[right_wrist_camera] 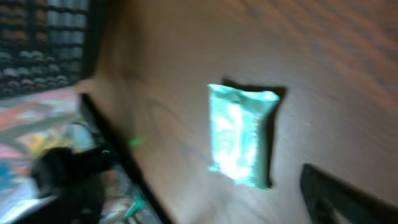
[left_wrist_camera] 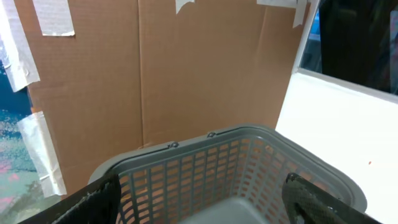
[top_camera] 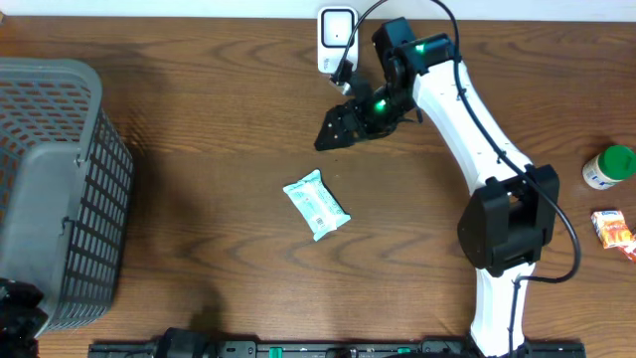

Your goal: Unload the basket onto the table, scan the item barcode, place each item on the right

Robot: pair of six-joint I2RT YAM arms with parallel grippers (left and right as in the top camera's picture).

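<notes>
teal packet [top_camera: 316, 205] lies flat mid-table [top_camera: 199, 119], nothing holding it, well apart from the scanner [top_camera: 336, 35] at the far edge. right gripper [top_camera: 336, 126] hovers between the two, closer to the packet, jaws spread and empty. left gripper [left_wrist_camera: 202, 202] sits over the grey basket [top_camera: 94, 229] at the left, also spread and empty. risks: the wrap looks flat and slick, so fingers may skid or pinch only film. barcode could also end up facing away from the scanner. can't make out a barcode on the upward face. right wrist view is blurred and shows both fingers.
</notes>
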